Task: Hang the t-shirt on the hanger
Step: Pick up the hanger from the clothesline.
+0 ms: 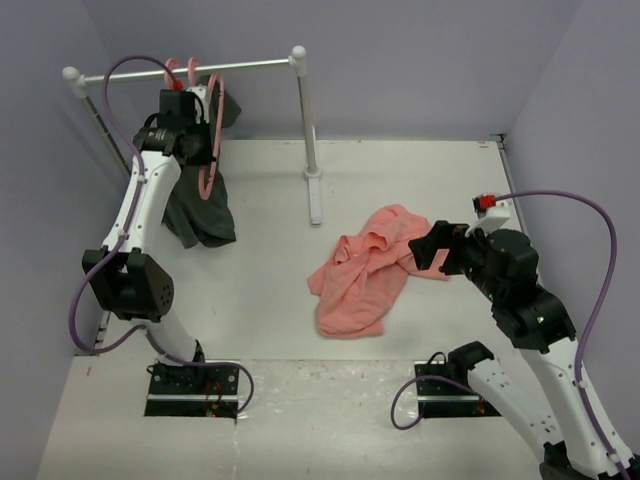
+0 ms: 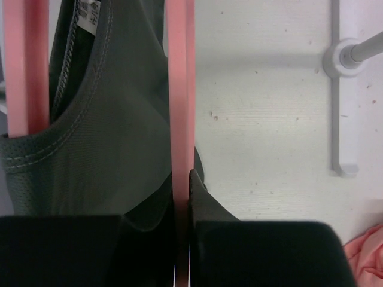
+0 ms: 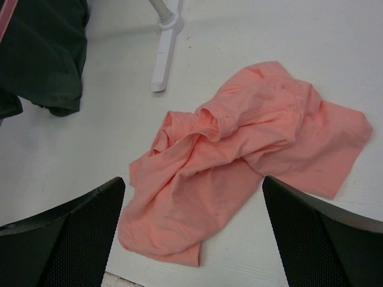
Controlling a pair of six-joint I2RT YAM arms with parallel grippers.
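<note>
The salmon-pink t-shirt [image 1: 362,272] lies crumpled on the white table, right of centre; it fills the middle of the right wrist view [image 3: 239,149]. My right gripper [image 1: 432,250] hovers open over its right edge, jaws wide apart [image 3: 192,181] and empty. The thin pink hanger [image 1: 214,130] hangs near the middle of the rack's rail, in front of the dark grey shirt. My left gripper [image 1: 203,145] is shut on the hanger; in the left wrist view its bar [image 2: 179,89] runs straight between my closed fingers [image 2: 182,179].
A second pink hanger [image 2: 27,66] carries the dark grey shirt [image 1: 200,210] on the rail [image 1: 250,65]. The rack's post [image 1: 306,115] and white foot [image 1: 316,195] stand between the shirts. Grey walls enclose the table at the back and both sides.
</note>
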